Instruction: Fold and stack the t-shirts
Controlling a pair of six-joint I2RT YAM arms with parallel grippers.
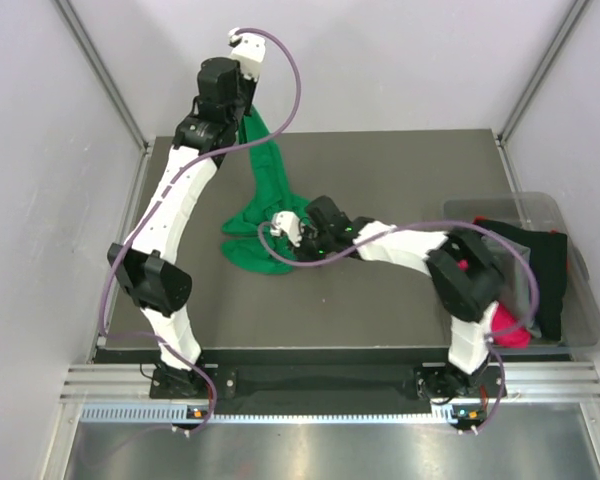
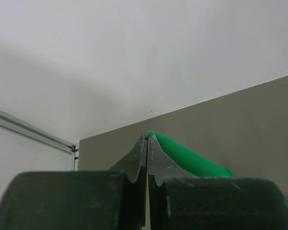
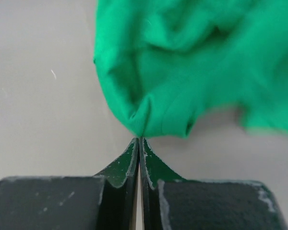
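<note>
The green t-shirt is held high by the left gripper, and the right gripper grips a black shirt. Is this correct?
No. The right gripper grips the same green t-shirt, not a black one; the right wrist view shows it.

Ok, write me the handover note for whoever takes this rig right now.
Left claw: shut on the green t-shirt, held high over the far left of the table; the shirt hangs down to the tabletop.
Right claw: shut on that shirt's bunched lower edge, low near the table's middle.
Black t-shirt and pink t-shirt: in the clear bin at the table's right edge.
Done: nothing folded, no stack in view.
Left: spread and fold the green one, then the others, and stack them.
</note>
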